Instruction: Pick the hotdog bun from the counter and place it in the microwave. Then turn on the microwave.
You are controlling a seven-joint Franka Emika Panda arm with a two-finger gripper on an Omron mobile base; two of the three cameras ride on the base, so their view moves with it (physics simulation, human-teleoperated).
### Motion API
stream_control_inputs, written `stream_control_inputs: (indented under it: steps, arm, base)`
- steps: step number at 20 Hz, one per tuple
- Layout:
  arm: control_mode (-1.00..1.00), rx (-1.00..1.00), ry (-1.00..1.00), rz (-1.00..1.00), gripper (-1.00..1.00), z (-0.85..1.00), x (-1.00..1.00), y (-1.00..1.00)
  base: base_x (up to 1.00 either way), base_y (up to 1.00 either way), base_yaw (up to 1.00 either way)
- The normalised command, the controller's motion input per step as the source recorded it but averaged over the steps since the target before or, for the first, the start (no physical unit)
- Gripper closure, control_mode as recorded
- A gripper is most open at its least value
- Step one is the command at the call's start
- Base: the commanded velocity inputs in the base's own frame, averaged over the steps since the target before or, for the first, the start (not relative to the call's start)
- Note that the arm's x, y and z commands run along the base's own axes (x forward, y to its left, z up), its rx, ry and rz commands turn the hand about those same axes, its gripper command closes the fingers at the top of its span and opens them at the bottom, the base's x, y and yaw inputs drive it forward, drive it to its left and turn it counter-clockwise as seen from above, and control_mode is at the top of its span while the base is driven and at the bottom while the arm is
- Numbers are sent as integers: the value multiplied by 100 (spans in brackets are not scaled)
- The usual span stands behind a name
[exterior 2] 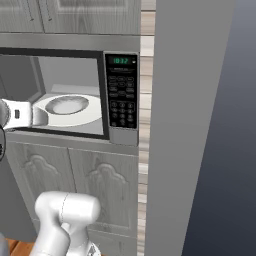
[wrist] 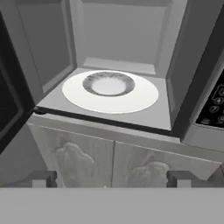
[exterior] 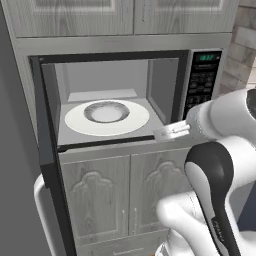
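The microwave (exterior: 125,100) stands open, its dark door (exterior: 47,150) swung out to the left. Inside, the white round turntable (wrist: 110,91) carries a shallow grey dish in its middle, which is empty. The keypad with green display (exterior 2: 122,95) is on the right of the cavity. My gripper (wrist: 111,178) hangs in front of the cavity, just below the sill, open, with nothing between its fingertips (wrist: 43,178). The hand (exterior: 170,132) points at the lower right corner of the opening. The hotdog bun is out of view.
Grey cabinet doors (exterior: 125,195) run below the microwave and more cabinets (exterior: 125,15) above it. A tall grey panel (exterior 2: 190,125) rises right of the microwave, past a strip of brick backsplash (exterior 2: 145,100). The door's white handle (exterior: 40,200) juts out low on the left.
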Motion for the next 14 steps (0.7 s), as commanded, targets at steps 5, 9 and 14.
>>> stream_control_inputs:
  steps: [5, 9, 14]
  arm:
    - [-100, 7, 3, -10, -100, -7, 3, -40]
    - [-100, 9, 3, -10, -100, 0, 0, -32]
    - [-100, 7, 0, -9, -100, 0, 0, -22]
  base:
    - [0, 0, 0]
    - [0, 0, 0]
    - [0, 0, 0]
